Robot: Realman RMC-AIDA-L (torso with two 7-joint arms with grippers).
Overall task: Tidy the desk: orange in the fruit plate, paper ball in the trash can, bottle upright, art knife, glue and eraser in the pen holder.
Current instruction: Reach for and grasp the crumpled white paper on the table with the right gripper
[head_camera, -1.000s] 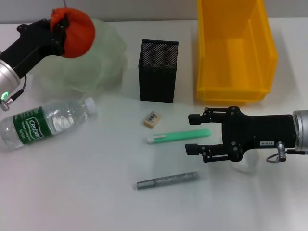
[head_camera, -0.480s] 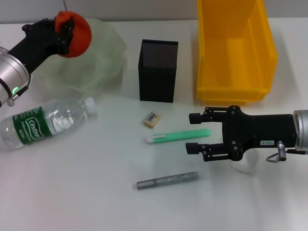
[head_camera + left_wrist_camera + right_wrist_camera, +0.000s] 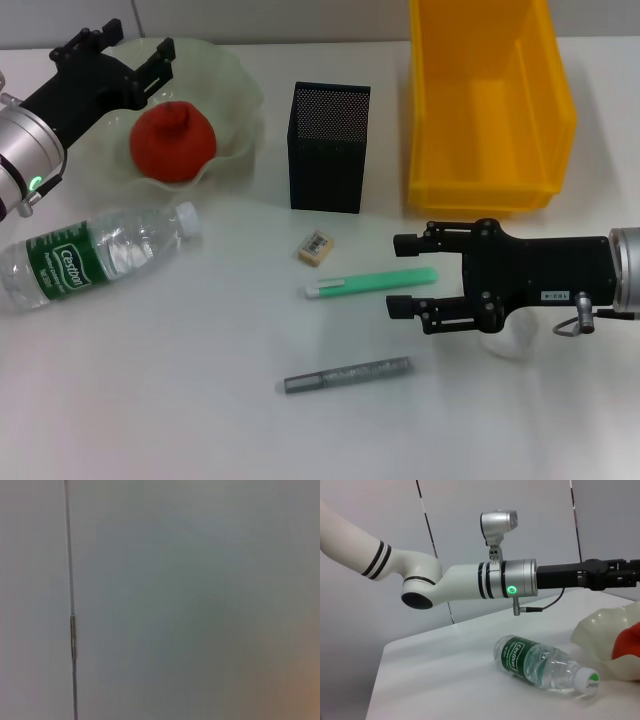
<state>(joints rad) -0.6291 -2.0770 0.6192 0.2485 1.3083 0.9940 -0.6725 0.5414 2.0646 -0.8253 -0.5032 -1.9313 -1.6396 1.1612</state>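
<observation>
The orange sits inside the pale-green fruit plate at the back left. My left gripper hovers open just behind it, holding nothing. The bottle lies on its side in front of the plate and also shows in the right wrist view as the bottle. The eraser rests before the black pen holder. A green stick and a grey stick lie mid-table; I cannot tell which is the art knife and which the glue. My right gripper is open, straddling the green stick's right end. The paper ball peeks out under it.
The yellow trash can stands at the back right, close behind the right arm. My left arm stretches over the bottle toward the plate. The left wrist view shows only a blank wall.
The left gripper has opened and let go of the orange, which dropped into the fruit plate. The right arm has stayed put.
</observation>
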